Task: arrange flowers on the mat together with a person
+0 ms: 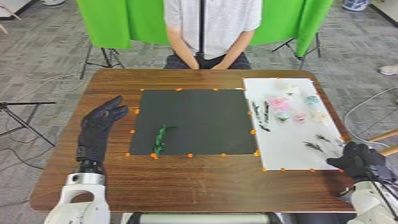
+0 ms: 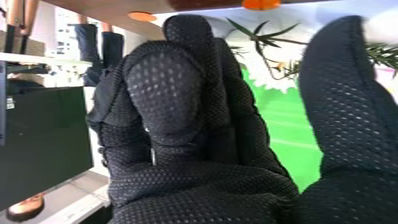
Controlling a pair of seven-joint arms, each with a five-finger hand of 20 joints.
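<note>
One green sprig (image 1: 160, 140) lies on the dark mat (image 1: 209, 120), toward its left edge; two pink blossoms (image 1: 279, 103) sit among paler ones on the white sheet (image 1: 284, 150). By that sheet's near right corner, the right hand (image 1: 359, 159) holds nothing, closing, fingers curled in. The left hand (image 1: 99, 119), fingers outstretched, is between mat and desk's (image 1: 195, 187) left edge.

Item: lighting, which was bright and largely even. Item: white sheet (image 1: 289, 137), beside the right hand (image 1: 361, 161), which looked brightly lit. Item: tabletop (image 1: 178, 187), left of that hand, which carried faint sheen. Item: glove (image 2: 164, 95), which showed pale highlights.
</note>
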